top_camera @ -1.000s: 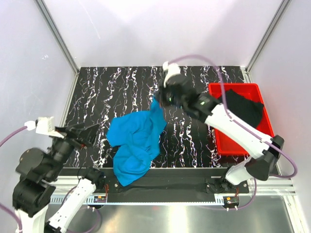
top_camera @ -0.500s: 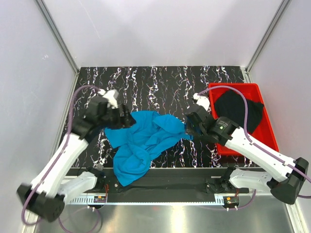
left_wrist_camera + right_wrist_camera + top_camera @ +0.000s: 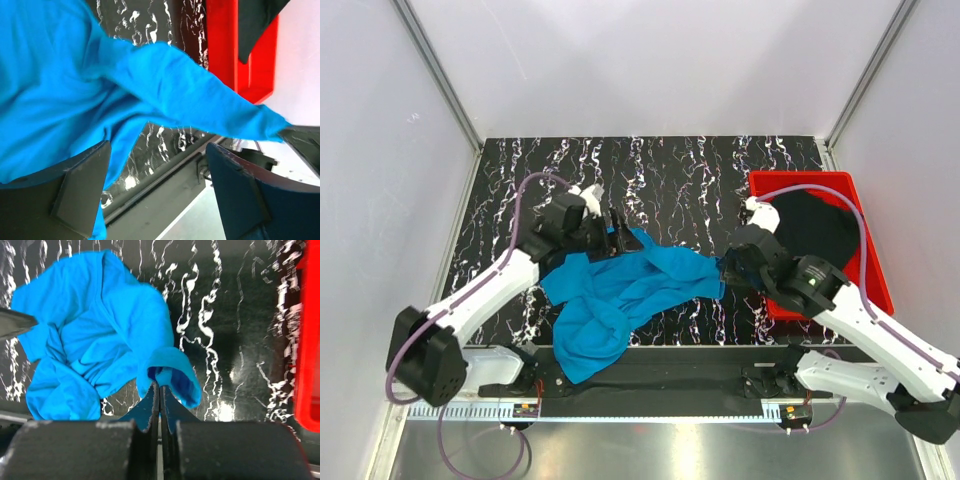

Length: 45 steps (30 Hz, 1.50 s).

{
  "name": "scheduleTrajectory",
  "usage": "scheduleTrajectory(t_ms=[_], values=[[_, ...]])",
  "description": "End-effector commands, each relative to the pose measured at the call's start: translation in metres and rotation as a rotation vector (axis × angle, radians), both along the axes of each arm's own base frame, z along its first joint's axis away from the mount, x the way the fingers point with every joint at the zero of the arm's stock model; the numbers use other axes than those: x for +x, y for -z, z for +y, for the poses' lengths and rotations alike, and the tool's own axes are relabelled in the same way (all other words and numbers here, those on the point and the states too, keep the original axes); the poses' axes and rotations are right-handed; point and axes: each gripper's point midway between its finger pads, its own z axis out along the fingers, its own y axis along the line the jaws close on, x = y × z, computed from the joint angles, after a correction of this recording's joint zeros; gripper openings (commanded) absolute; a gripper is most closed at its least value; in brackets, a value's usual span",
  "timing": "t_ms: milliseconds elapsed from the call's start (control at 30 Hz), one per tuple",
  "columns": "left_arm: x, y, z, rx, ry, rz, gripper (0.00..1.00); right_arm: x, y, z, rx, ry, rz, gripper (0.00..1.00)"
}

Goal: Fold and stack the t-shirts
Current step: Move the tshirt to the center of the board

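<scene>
Blue shirt (image 3: 610, 290) lies bunched on the counter (image 3: 700, 170) left of the red tray (image 3: 868, 262); your right jaws pinch its edge, likely to spread it, left jaws wide.

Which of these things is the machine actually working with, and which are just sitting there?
Job: blue shirt, pinched by the right hand; black shirt, lying in the red tray.
Just there: red tray; marbled table.

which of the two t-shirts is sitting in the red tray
The black t-shirt: it lies bunched inside the red tray. The sky-blue t-shirt is out on the table, an edge pinched in the right gripper.
</scene>
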Motion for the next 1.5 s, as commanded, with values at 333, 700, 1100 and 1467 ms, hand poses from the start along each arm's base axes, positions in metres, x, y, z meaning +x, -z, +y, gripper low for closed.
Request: scheduleTrajectory(t_ms=[333,700,1100,1467], values=[[0.033,-0.032,0.112,0.388,-0.3,-0.292,0.88,0.095,-0.156,-0.037,-0.126,0.201,-0.474,0.0],[-0.012,-0.146,0.147,0.353,-0.324,-0.681,0.99,0.112,-0.325,0.038,0.005,-0.286,-0.786,0.0],[-0.042,-0.197,0.137,0.232,-0.242,-0.831,0.99,-0.014,-0.436,0.079,0.394,-0.807,-1.017,0.0],[-0.085,-0.251,0.156,0.186,-0.264,-0.97,0.99,-0.094,-0.531,0.036,0.634,-0.829,-1.329,0.0]])
